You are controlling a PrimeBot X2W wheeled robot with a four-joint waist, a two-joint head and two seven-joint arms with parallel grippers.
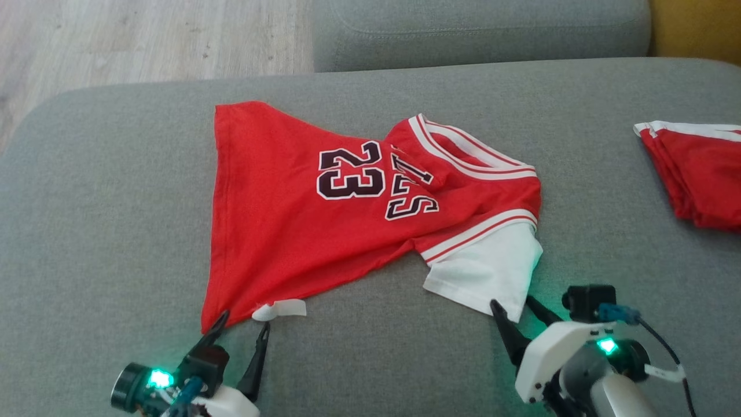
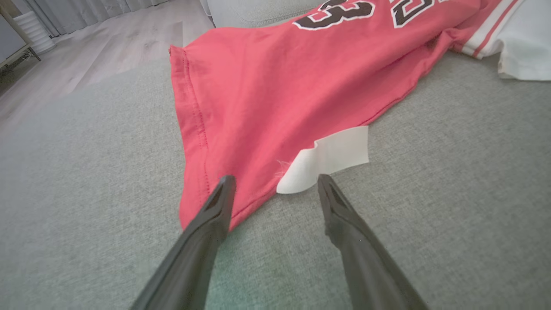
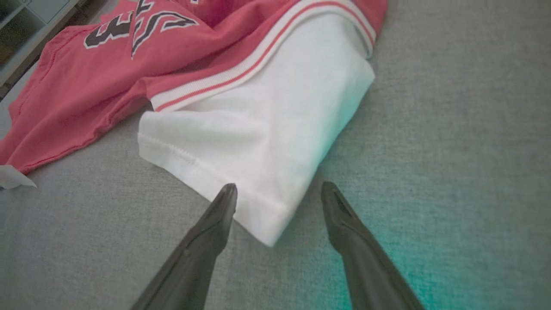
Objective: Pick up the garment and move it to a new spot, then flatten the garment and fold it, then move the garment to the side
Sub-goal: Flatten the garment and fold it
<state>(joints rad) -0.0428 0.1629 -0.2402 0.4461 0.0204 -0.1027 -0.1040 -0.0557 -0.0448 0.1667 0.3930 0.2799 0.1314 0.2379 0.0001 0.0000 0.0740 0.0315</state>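
Red jersey (image 1: 301,231) w/ "23" is lying rumpled mid grey sofa cushion (image 1: 87,231). L tool (image 1: 245,320) is hovering wide open at the near-left hem corner, by the white tag (image 1: 281,310). R tool (image 1: 512,302) is standing wide, straddling the white sleeve (image 1: 486,272) corner. Neither is gripping anything. 2nd red garment (image 1: 694,174) is sitting at far right.

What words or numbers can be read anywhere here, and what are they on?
"23": black digits on the red jersey.
"S": ends a word on the same jersey; the rest is creased and unreadable.
White tag at its hem: nothing legible.
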